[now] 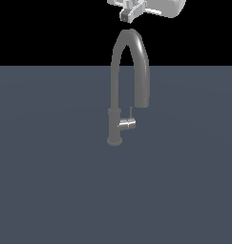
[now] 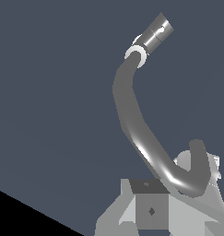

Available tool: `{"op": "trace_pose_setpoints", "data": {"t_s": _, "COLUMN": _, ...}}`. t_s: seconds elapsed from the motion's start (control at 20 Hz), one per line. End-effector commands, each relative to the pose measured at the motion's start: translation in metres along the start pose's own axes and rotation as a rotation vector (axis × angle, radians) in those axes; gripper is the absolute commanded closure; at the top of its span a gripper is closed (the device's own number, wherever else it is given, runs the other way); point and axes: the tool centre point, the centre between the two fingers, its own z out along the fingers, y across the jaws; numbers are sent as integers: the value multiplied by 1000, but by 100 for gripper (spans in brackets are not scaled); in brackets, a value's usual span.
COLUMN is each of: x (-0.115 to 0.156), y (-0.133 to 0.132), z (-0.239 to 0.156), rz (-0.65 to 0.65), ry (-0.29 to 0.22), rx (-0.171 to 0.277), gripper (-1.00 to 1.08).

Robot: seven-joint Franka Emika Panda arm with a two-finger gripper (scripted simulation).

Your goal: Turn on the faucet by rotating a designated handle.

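The faucet [image 1: 115, 95] is a tall dark grey gooseneck that stands upright on the flat floor, its arched spout curving toward the exterior view's right. The handle [image 1: 128, 124], a short shiny silver stub with a thin lever rod, juts from the base column toward that same side. My gripper [image 1: 128, 15] hangs just above the top of the arch, far above the handle and not touching it. In the wrist view the faucet [image 2: 127, 106] runs away from me to the handle [image 2: 156, 32], and my gripper [image 2: 175, 193] looks open, with the arch outside the fingers.
A plain blue-grey floor [image 1: 50, 181] spreads around the tap in every direction. Black background lies beyond its far edge. The white arm link [image 1: 165, 7] sits at the top of the exterior view.
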Motion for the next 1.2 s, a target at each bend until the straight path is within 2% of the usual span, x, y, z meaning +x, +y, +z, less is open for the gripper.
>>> {"op": "trace_pose_setpoints", "data": {"t_s": 0.0, "x": 16, "y": 0, "z": 2, "rz": 31, "ry": -41, "rx": 30, "gripper": 108}}
{"op": "trace_pose_setpoints", "data": {"t_s": 0.65, "x": 100, "y": 9, "z": 27, "rz": 206, "ry": -264, "rx": 192, "gripper": 108}}
{"op": "trace_pose_setpoints", "data": {"t_s": 1.15, "x": 165, "y": 23, "z": 65, "rz": 362, "ry": -462, "rx": 337, "gripper": 108}}
